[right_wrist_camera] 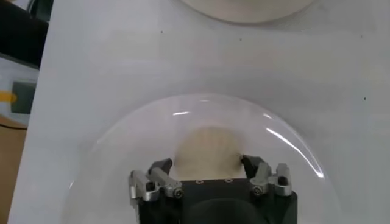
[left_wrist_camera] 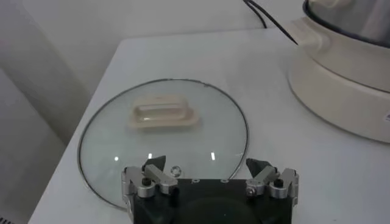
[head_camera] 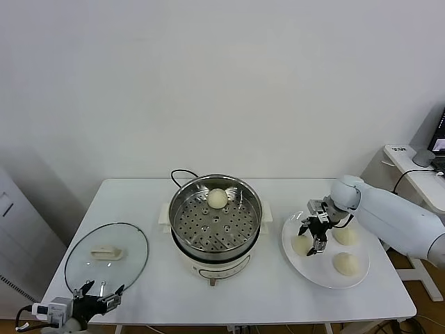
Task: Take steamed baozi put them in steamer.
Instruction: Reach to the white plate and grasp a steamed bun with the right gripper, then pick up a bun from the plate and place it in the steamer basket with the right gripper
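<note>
Right end effector (head_camera: pixel 313 240) low over the left part of a white plate (head_camera: pixel 306 275), fingers (right_wrist_camera: pixel 253 165) closing around the two sides of one steamed baozi (head_camera: pixel 300 245), not yet clamped on it. Seen from the right wrist, that same cream-white bun (right_wrist_camera: pixel 207 146) sitting between the metal fingers, resting on the plate (right_wrist_camera: pixel 122 140). White right arm reaching in from the right edge of the head view.

Two more baozi (head_camera: pixel 345 235) on the same plate, just to the right of the one between the fingers, one behind the other (head_camera: pixel 345 263), apart from each other.

Left of the plate, at the middle of the white table (head_camera: pixel 139 195): shiny steel steamer (head_camera: pixel 174 209) on a white base, uncovered, perforated tray showing. Fourth baozi (head_camera: pixel 217 198) inside it, toward the far wall. Black cord (head_camera: pixel 182 172) curling out behind the pot.

Farther left, glass lid (head_camera: pixel 132 257) lying flat on the table, pale handle (head_camera: pixel 106 252) up.

Left end effector (head_camera: pixel 97 289) at the table's near left corner, just beside the lid's near rim, fingers spread wide with nothing between them. From the left wrist: lid (left_wrist_camera: pixel 103 146), handle (left_wrist_camera: pixel 163 115) and steamer base (left_wrist_camera: pixel 341 79) beyond the parted end effector (left_wrist_camera: pixel 207 165).
</note>
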Available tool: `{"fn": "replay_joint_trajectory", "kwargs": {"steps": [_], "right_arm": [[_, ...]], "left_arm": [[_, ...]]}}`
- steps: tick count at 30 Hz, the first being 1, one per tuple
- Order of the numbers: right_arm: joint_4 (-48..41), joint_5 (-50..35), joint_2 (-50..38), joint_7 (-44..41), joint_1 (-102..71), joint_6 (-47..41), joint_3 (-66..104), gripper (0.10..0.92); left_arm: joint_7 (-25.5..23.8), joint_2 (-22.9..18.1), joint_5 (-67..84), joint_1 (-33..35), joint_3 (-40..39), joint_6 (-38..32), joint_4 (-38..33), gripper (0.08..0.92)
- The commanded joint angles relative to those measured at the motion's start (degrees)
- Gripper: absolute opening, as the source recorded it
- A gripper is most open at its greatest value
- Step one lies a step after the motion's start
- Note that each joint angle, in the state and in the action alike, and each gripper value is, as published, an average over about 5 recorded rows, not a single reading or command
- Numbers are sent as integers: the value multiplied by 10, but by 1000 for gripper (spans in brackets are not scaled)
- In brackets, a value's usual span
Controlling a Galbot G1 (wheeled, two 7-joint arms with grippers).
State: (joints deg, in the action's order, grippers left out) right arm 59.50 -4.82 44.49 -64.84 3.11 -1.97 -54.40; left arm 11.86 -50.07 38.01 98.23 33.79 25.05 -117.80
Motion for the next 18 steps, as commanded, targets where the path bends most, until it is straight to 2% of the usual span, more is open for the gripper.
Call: {"fn": "replay_joint_trajectory", "kwargs": {"steps": [1,9,18], "right_arm": [[-4,25,2,2,-21,3,28,558],[16,-3,-13,-5,10,-1,20,494],[66,-154,-47,-65,258,-26,-149,492]], "left_arm": [[0,-1,-1,0,-1,0,0,823],[0,-4,-5,1,-2,1,0,823],[2,-6,-10,-1,-3,4,-5,823]]}}
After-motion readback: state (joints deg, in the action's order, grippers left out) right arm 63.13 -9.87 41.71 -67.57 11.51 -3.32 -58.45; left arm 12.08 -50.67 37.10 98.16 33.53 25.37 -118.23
